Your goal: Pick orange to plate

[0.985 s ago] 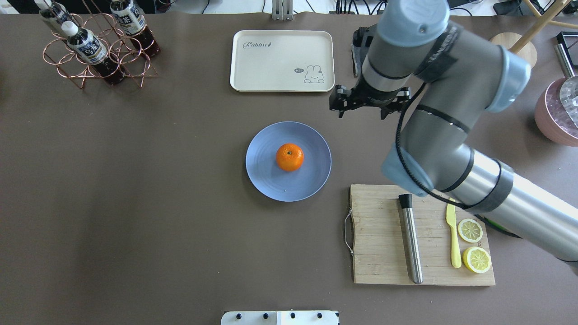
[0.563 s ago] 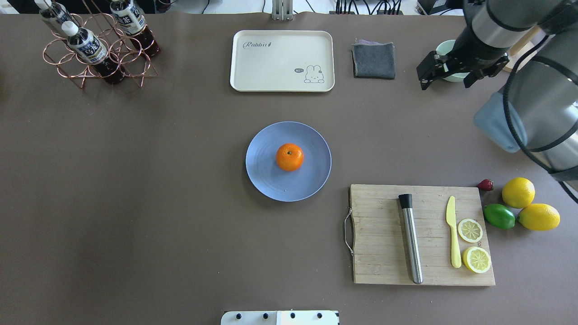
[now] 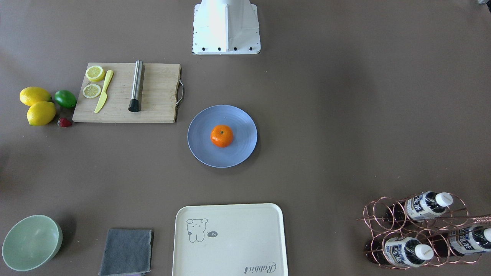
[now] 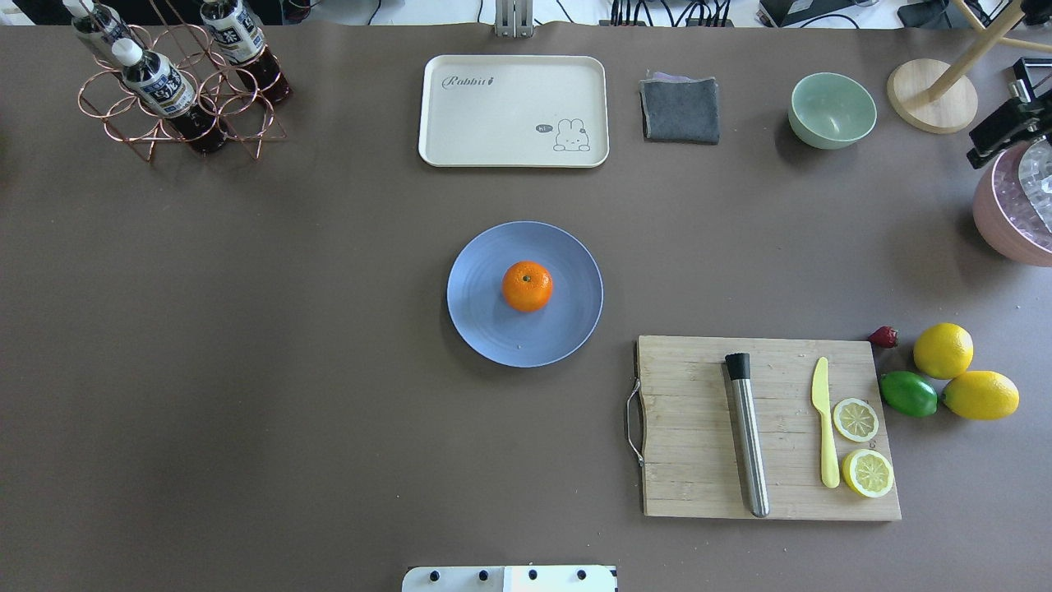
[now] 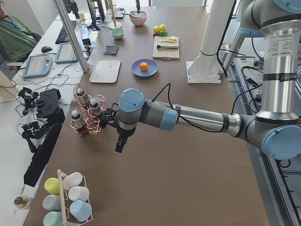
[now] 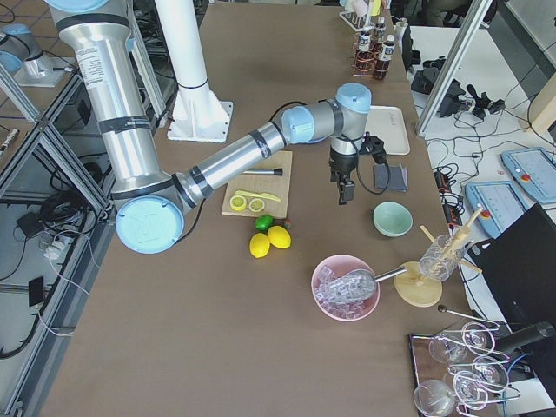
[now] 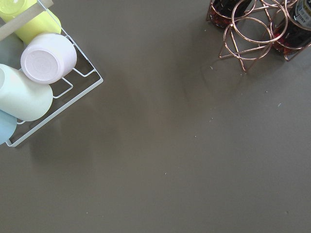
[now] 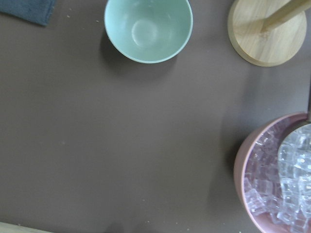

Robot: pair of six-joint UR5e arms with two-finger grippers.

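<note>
The orange (image 4: 527, 286) rests stem-up in the middle of the periwinkle plate (image 4: 477, 333) at the table's centre, with nothing touching it; the front-facing view shows the same orange (image 3: 221, 136) on the plate (image 3: 201, 147). My right gripper (image 4: 997, 134) hangs high at the far right edge, over the ground between the green bowl and the pink ice bowl; I cannot tell whether it is open or shut. My left gripper (image 5: 120, 143) shows only in the exterior left view, beside the bottle rack, far from the plate; I cannot tell its state.
A cream tray (image 4: 514, 111), a grey cloth (image 4: 680, 109) and a green bowl (image 4: 832, 109) line the far side. The pink ice bowl (image 4: 1011, 218) sits far right. A cutting board (image 4: 699, 427) carries a muddler, knife and lemon slices, with lemons and a lime (image 4: 908, 394) beside it. The bottle rack (image 4: 177, 99) stands far left.
My right arm has swung from beside the plate out to the far right edge, uncovering the cloth, the green bowl and the lemons. The orange and plate have stayed still.
</note>
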